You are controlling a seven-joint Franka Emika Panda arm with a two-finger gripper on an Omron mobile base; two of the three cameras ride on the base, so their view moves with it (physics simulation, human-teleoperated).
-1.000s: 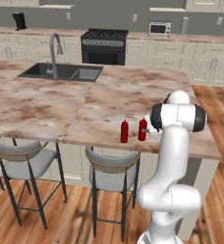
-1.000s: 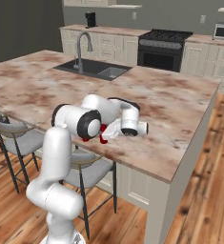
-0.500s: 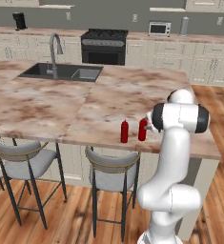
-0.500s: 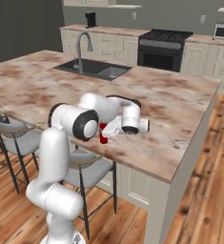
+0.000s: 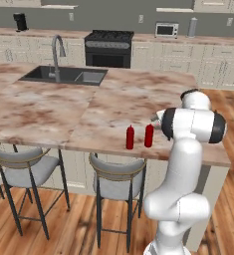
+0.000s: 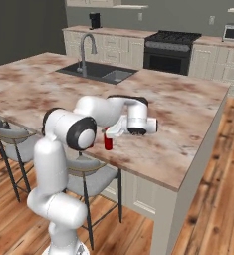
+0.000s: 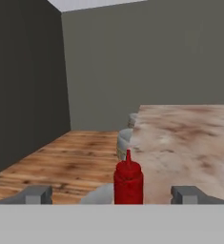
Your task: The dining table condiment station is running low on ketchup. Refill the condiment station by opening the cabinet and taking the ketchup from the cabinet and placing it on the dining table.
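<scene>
- Now, two red ketchup bottles stand upright on the dining table, close to its near edge, just above the stools.
- Left base view: one ketchup bottle sits nearest the arm; a second bottle stands just beside it, a small gap between them.
- Right base view: a red bottle shows partly behind the white forearm, at the table's front edge.
- Gripper is level with the tabletop, pointing along it; in the hand view a bottle stands between the two dark fingertips, which sit wide apart on either side.
- Jaws spread; neither fingertip touches the bottle.
- Whether that bottle is the near one or the far one of the pair, I cannot tell from the hand view.
- Sink with arched faucet set into the far left part of the table, well apart from the bottles.
- Two grey stools tucked under the near edge.
- Black stove and microwave along the back wall.
</scene>
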